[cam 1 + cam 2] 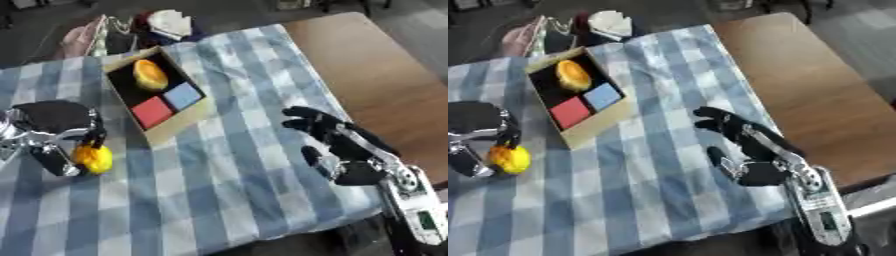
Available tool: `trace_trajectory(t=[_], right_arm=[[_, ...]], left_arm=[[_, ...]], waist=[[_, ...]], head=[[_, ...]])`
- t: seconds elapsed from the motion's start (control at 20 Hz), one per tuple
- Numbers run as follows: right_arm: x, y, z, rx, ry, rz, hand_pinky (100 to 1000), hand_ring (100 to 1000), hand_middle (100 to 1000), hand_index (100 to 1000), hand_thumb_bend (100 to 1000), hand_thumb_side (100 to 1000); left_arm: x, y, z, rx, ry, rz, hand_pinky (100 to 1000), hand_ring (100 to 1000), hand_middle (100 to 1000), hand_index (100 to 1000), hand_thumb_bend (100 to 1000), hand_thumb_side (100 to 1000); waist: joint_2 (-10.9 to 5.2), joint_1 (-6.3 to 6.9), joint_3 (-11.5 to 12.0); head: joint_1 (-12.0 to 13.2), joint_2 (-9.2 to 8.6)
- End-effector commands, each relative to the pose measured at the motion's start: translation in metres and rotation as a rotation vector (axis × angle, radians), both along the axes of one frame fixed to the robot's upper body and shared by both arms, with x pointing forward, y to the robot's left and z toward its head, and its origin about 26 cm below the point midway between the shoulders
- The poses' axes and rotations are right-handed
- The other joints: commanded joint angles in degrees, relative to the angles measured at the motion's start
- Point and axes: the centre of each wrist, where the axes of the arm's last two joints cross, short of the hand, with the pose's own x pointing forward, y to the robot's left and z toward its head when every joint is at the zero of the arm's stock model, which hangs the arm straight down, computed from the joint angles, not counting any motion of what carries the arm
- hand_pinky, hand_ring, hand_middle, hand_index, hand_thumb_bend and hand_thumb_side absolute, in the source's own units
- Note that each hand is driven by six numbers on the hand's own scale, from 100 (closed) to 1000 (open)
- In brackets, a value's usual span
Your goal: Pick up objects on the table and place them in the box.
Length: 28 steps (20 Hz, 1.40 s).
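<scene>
A tan cardboard box (193, 119) with a black inside lies on the blue checked cloth. In it are an orange-yellow rounded thing (150, 74), a blue block (183, 95) and a red block (152, 111). At the left, my left hand (54, 131) curls its fingers and thumb round a yellow rounded object (93, 157) just above the cloth. My right hand (337, 145) hovers open over the cloth's right part, fingers spread, holding nothing.
Bare brown tabletop (376, 75) lies right of the cloth. Beyond the far edge are a white crumpled thing (171, 22) and dark items. The cloth's front edge hangs near the bottom of the view.
</scene>
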Motion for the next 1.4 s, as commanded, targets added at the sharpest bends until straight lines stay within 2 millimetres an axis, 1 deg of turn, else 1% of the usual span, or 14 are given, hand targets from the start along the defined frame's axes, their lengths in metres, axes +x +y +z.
trace_trajectory(t=[0.05,0.2,0.4,0.6,0.7,0.8,0.95,1.0,1.05,1.15,1.2,1.3,1.35,1.4], right_arm=[[0.001,-0.001,0.01,0.0,-0.035,-0.004,1000,929,960,1000,100,356],[0.001,-0.002,0.01,-0.002,-0.034,-0.003,1000,930,960,1000,100,353],[0.001,-0.001,0.011,-0.004,-0.037,0.002,1000,930,961,1000,100,351],[0.003,0.001,0.013,-0.005,-0.044,0.011,1000,930,961,1000,100,354],[0.003,0.002,0.014,-0.006,-0.047,0.017,1000,930,961,1000,100,356],[0.004,0.003,0.014,-0.006,-0.048,0.022,1000,930,961,1000,100,357],[0.004,0.004,0.015,-0.005,-0.049,0.028,1000,930,960,1000,100,357],[0.004,0.004,0.015,-0.005,-0.049,0.03,1000,930,960,1000,100,357],[0.004,0.005,0.015,-0.005,-0.048,0.032,1000,930,960,1000,100,356],[0.004,0.006,0.015,-0.004,-0.048,0.037,1000,930,960,1000,100,354],[0.004,0.006,0.015,-0.002,-0.049,0.039,1000,930,960,1000,100,353],[0.004,0.007,0.015,0.001,-0.05,0.039,1000,930,960,1000,100,352],[0.004,0.007,0.015,0.002,-0.05,0.037,1000,930,960,1000,100,352],[0.004,0.006,0.015,0.003,-0.05,0.035,1000,930,960,1000,100,353]], left_arm=[[-0.002,0.009,0.041,-0.045,-0.133,0.035,549,448,411,559,425,107],[0.002,0.01,0.064,-0.102,-0.228,0.079,562,457,424,573,434,105],[0.019,0.006,0.076,-0.16,-0.325,0.141,572,467,435,588,438,103],[0.045,-0.004,0.073,-0.193,-0.404,0.195,591,489,458,614,447,106],[0.057,-0.011,0.067,-0.202,-0.427,0.203,616,525,492,648,450,108],[0.065,-0.018,0.061,-0.22,-0.44,0.201,628,544,509,664,445,106],[0.074,-0.029,0.051,-0.242,-0.446,0.185,672,609,576,721,465,112],[0.076,-0.032,0.047,-0.241,-0.437,0.179,687,652,624,759,476,134],[0.078,-0.035,0.044,-0.24,-0.427,0.175,714,706,704,823,505,240],[0.08,-0.039,0.038,-0.23,-0.409,0.168,751,757,775,868,573,374],[0.08,-0.04,0.035,-0.218,-0.405,0.165,763,774,797,877,596,417],[0.08,-0.04,0.033,-0.201,-0.406,0.164,777,794,818,881,596,447],[0.079,-0.038,0.033,-0.204,-0.413,0.165,775,789,810,875,581,439],[0.076,-0.036,0.036,-0.221,-0.426,0.164,763,768,783,865,539,422]], waist=[[-0.56,-0.08,0.22],[-0.23,-0.21,0.33],[0.58,-0.39,-0.14],[1.53,-0.32,-1.22],[1.9,-0.26,-1.74],[2.14,-0.2,-2.15],[2.23,-0.15,-2.55],[2.19,-0.16,-2.62],[2.15,-0.17,-2.66],[2.03,-0.26,-2.72],[1.96,-0.32,-2.73],[1.8,-0.42,-2.65],[1.73,-0.45,-2.54],[1.65,-0.48,-2.33]], head=[[-0.4,0.25],[-0.64,0.25],[-0.4,0.25],[0.16,0.25],[0.57,0.25],[0.89,0.25],[1.07,0.25],[1.12,0.25],[1.16,0.25],[1.24,0.25],[1.23,0.25],[1.08,0.25],[0.95,0.25],[0.72,0.25]])
